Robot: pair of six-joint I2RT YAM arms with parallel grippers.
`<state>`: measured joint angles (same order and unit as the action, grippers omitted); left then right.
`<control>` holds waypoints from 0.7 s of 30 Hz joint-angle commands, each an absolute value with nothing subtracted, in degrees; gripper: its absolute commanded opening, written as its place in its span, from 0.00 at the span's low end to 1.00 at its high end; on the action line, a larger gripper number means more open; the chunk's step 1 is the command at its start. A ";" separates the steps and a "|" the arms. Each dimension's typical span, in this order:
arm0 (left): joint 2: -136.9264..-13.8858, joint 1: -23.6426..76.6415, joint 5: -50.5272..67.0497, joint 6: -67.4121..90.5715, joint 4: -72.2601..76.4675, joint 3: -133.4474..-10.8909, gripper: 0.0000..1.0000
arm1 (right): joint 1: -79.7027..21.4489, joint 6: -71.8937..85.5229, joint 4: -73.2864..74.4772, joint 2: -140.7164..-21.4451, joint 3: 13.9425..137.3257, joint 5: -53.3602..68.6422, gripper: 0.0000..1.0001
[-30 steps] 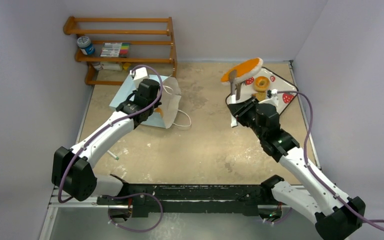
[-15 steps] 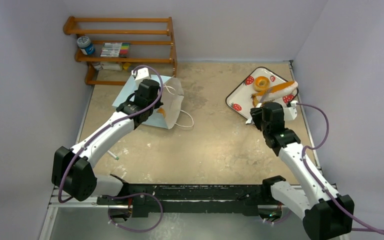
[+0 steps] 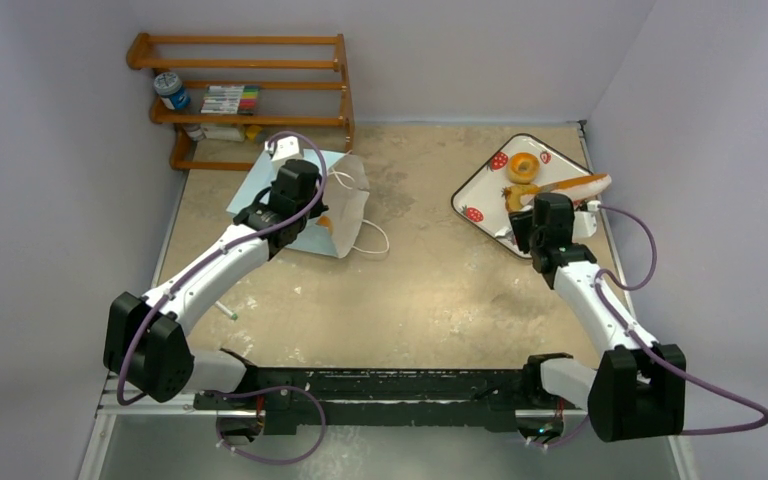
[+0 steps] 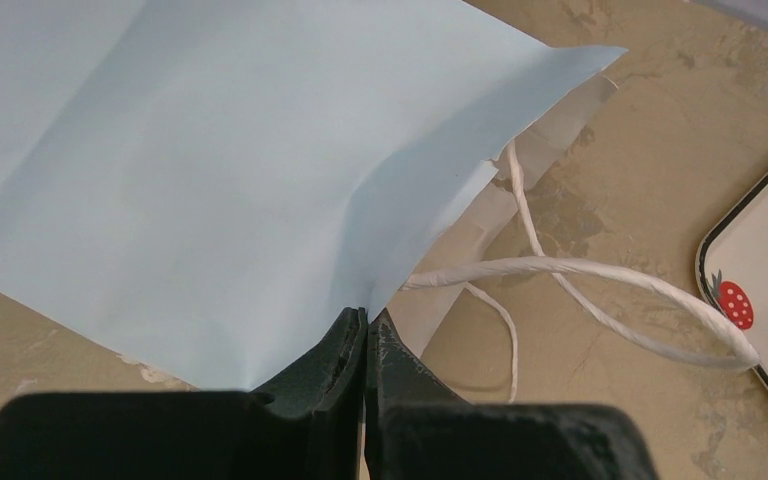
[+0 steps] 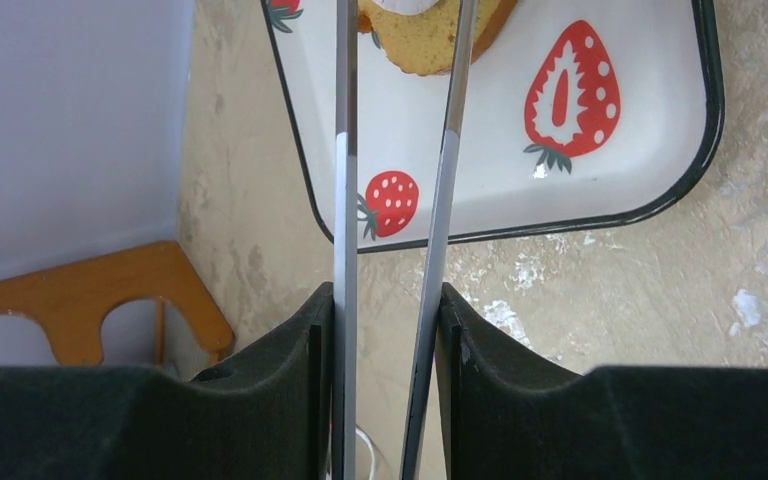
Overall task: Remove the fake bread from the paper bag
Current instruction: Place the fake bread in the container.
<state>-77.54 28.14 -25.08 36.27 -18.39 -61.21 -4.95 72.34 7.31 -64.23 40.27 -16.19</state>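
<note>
On tabletop (image 3: 410,290), 10 o'clock: paper bag (image 4: 160,150) lying flat.
Left pincer (image 4: 366,320): clamped shut on bag's edge.
Right pincer (image 5: 388,300): squeezing tongs (image 5: 344,150); tongs grip baguette (image 3: 570,185) over tray (image 5: 500,190), 2 o'clock.

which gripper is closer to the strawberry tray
Right. The right gripper is by the tray, holding tongs; the left gripper is far off, pinching the paper bag.

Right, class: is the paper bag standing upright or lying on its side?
On its side: the paper bag shows its broad blue face upward, cord handles trailing across the table.
</note>
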 commanded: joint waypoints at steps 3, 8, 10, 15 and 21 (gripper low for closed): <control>-77.81 27.77 -23.91 36.36 -13.37 -61.53 0.00 | -2.23 69.85 2.38 -66.93 44.36 -13.52 0.32; -78.95 27.77 -23.73 37.07 -12.27 -61.78 0.00 | 0.68 66.54 0.99 -70.88 46.76 -10.13 0.35; -79.46 27.78 -23.57 37.41 -11.86 -61.92 0.00 | 1.61 64.93 1.36 -72.83 48.84 -8.94 0.35; -80.30 27.77 -23.15 38.50 -10.62 -61.74 0.00 | 2.91 62.69 2.05 -75.67 52.28 -7.25 0.40; -80.90 27.77 -23.03 39.35 -9.29 -61.37 0.00 | 4.23 61.05 3.33 -77.10 54.38 -6.06 0.44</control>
<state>-80.77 28.14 -23.79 37.52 -14.09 -61.21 3.55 63.70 5.30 -77.36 50.39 -7.88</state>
